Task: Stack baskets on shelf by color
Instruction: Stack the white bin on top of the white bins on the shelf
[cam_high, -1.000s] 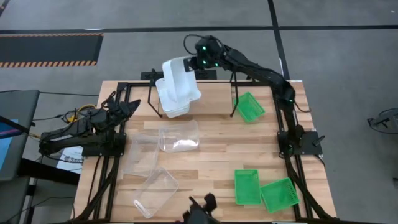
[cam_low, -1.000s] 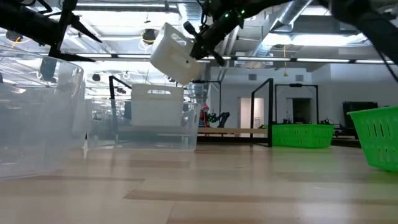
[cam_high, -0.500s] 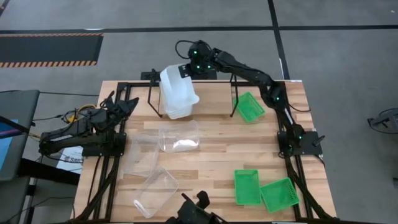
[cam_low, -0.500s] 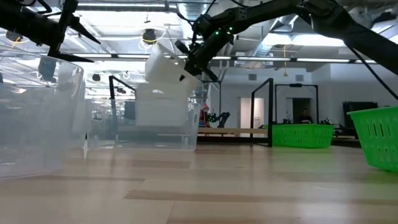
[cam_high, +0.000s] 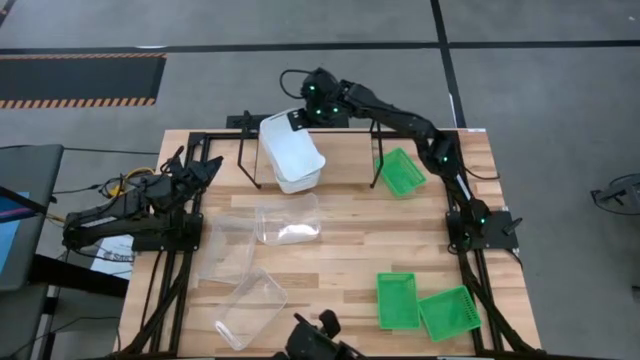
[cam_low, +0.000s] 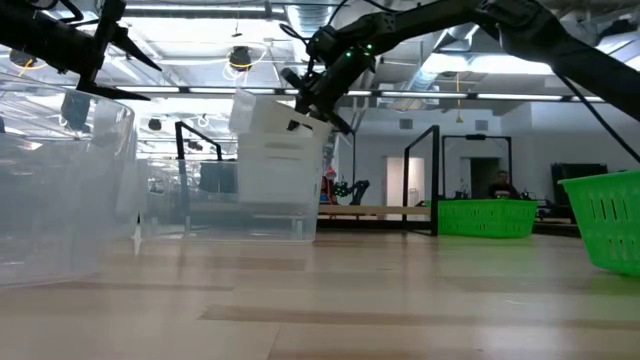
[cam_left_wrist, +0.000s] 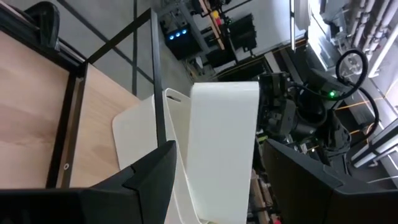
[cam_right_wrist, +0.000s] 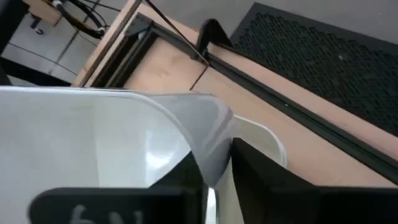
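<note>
White basket (cam_high: 292, 153) sits nested in another at the shelf's (cam_high: 345, 150) left end, your right gripper (cam_high: 303, 112) at its back rim; I can't tell whether the fingers have let go. Pull away crooked and you tip the stack.

The right arm stretches across to the table's far edge, its gripper (cam_high: 300, 117) with fingers straddling a white rim, while the left arm is held still, raised, its gripper (cam_high: 205, 170) spread wide.
</note>
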